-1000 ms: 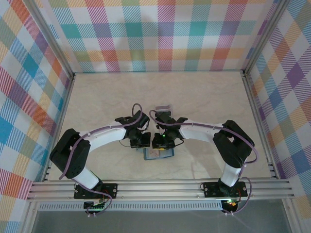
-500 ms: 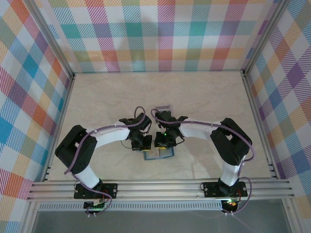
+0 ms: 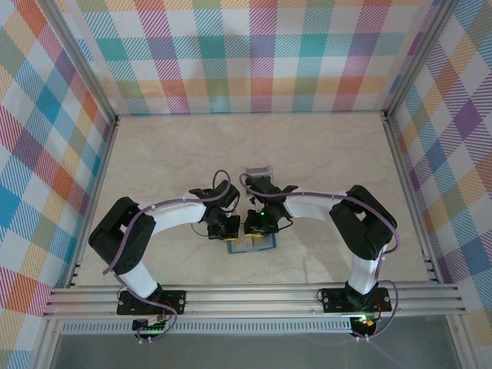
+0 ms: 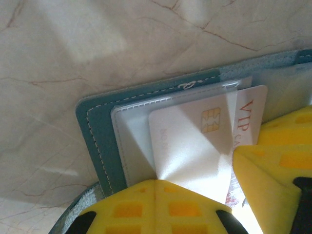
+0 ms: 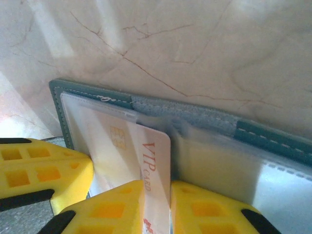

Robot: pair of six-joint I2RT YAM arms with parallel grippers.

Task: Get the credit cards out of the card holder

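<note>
The teal card holder [image 3: 250, 246] lies open on the table between the two wrists. In the left wrist view its clear pocket holds a white credit card with a gold chip [image 4: 195, 141]. The card's other end, printed "VIP CARD" [image 5: 155, 156], sticks out of the pocket. My right gripper [image 5: 156, 195] is part open around this end, one yellow pad on each side. My left gripper [image 4: 157, 183] is shut, and its joined tips press down on the pocket and the card. The holder's teal stitched edge [image 4: 95, 131] shows to the left.
A small clear plastic rectangle [image 3: 258, 171] lies on the marble table just beyond the wrists. Checked walls and metal rails [image 3: 254, 300] enclose the table. The two grippers work close together, the right one's yellow finger [image 4: 278, 161] right next to the left one.
Both arms' elbows have drawn in slightly and the wrists have settled over the holder. The right jaws have narrowed around the VIP card. The holder has not moved.
</note>
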